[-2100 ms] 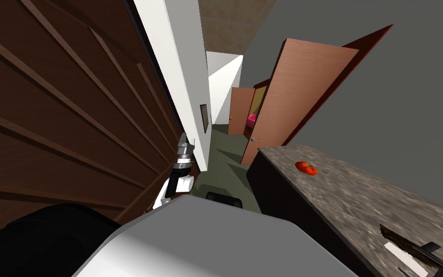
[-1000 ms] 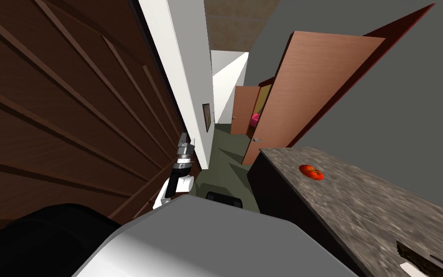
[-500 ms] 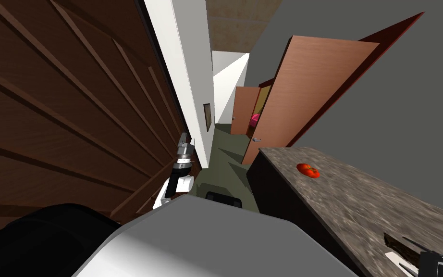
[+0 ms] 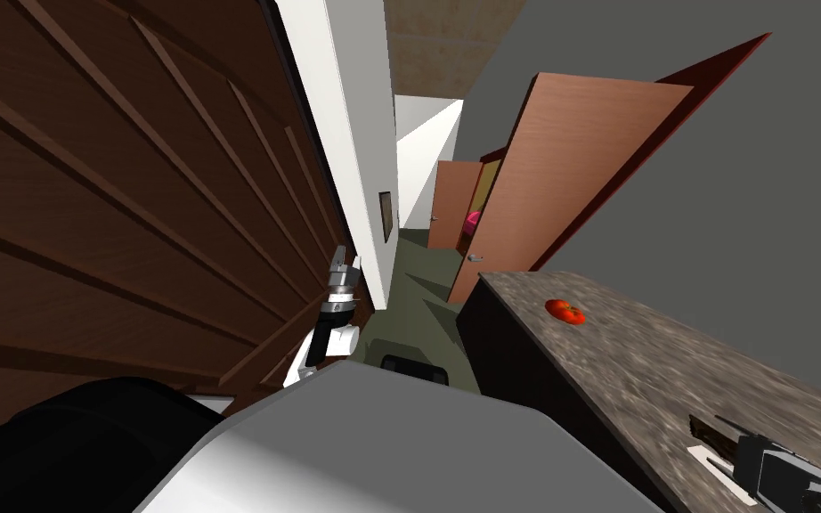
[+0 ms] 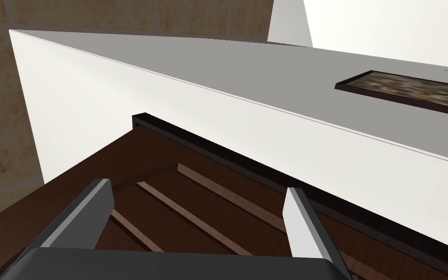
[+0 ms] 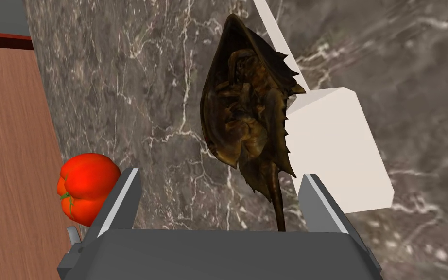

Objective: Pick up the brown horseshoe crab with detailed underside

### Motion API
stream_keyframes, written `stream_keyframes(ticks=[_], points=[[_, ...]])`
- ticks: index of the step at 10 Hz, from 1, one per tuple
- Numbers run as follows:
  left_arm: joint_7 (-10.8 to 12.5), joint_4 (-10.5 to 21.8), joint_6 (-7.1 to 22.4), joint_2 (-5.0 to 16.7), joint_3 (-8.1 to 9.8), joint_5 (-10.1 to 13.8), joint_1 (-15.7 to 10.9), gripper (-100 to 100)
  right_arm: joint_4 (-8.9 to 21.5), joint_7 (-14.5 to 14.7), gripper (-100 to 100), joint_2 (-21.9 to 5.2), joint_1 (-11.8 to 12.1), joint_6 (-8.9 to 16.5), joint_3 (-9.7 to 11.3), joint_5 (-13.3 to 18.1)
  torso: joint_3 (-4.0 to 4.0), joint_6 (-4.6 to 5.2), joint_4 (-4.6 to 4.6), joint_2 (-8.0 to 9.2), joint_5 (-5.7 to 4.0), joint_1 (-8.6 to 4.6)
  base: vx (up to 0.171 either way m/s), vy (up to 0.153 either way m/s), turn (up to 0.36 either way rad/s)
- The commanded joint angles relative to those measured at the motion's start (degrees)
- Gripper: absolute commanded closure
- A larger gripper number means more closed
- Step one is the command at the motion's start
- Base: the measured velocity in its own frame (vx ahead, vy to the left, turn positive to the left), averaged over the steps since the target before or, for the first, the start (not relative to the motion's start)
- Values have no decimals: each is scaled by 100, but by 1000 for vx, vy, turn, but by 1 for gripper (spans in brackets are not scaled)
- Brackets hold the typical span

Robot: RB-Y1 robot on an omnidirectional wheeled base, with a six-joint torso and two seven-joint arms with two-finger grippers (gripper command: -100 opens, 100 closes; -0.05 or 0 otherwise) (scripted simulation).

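- Marble-veined grey counter (image 4: pixel 649 365) on a dark cabinet runs off at my 2 o'clock, and that's where the action is.
- Right gripper (image 6: pixel 220 175) hangs over the stone, fingers spread wide, nothing between them.
- Brown horseshoe crab (image 6: pixel 245 116) lies on the counter at the gripper's 12 o'clock, with its leggy underside facing the wrist camera. Its tail spike points back between the fingers, closer to the one on the white block's side.
- White block (image 6: pixel 337 150) sits at the gripper's 2 o'clock, right against the crab's spiny edge. I can't tell whether the shell rests on it.
- Red tomato (image 6: pixel 89 187) is out at 10 o'clock, beyond the other finger and well apart from the crab.
- My read is that this is the final approach. The gripper should push forward along the tail until the fingers bracket the broad shell rather than the thin spike.
- It should shift a touch toward 1 o'clock to centre on the body. The risk is that finger catching the block on the way in, and a slow close on the shell rims will keep the crab from skating off.
- Left gripper (image 4: pixel 344 267) is at my 11 o'clock beside the dark panelled door (image 4: pixel 133 223), fingers apart and empty.
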Motion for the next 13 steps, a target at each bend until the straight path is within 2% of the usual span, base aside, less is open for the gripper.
stream_keyframes(ticks=[1,2,3,5,6,8,9,10,11,12,13], points=[[0,0,0,0,0,0,0,0,-61,-206,-100,-182,-32,176,286,-66,0,0,0,0,0,0,-53,-14,22],[0,0,0,0,0,0,0,0,-61,-206,-100,-182,-32,176,431,-66,1,3,1,2,0,1,-27,-1,0],[0,0,0,0,0,0,0,0,-78,-451,-100,-435,-195,420,588,-179,-1,4,0,-3,-1,5,-64,0,8],[0,0,0,0,0,0,0,0,-78,-451,-100,-435,-195,439,872,-179,5,4,2,7,0,4,-47,-8,8],[0,0,0,0,0,0,0,0,-94,-695,-100,-688,-359,701,1065,-292,0,4,0,-1,-1,4,-47,-10,11],[0,0,0,0,0,0,0,0,-94,-695,-100,-688,-359,701,1305,-292,2,3,1,2,-1,3,-39,-7,9],[0,0,0,0,0,0,0,0,-111,-939,-100,-942,-522,964,1489,-405,-1,4,0,-3,0,5,-65,-7,9],[0,0,0,0,0,0,0,0,-111,-939,-100,-942,-522,964,1706,-405,2,1,1,4,2,4,-65,-9,20],[0,0,0,0,0,0,0,0,-111,-939,-100,-942,-522,964,1755,-405,4,5,2,7,-1,3,-25,-2,-4],[0,0,0,0,0,0,0,0,-127,-1184,-100,-1195,-686,1218,1971,-518,0,5,0,-2,-1,4,-47,-3,9],[0,0,0,0,0,0,0,0,-127,-1184,-100,-1195,-686,1226,2071,-518,1,2,0,0,1,5,-55,-9,18]])
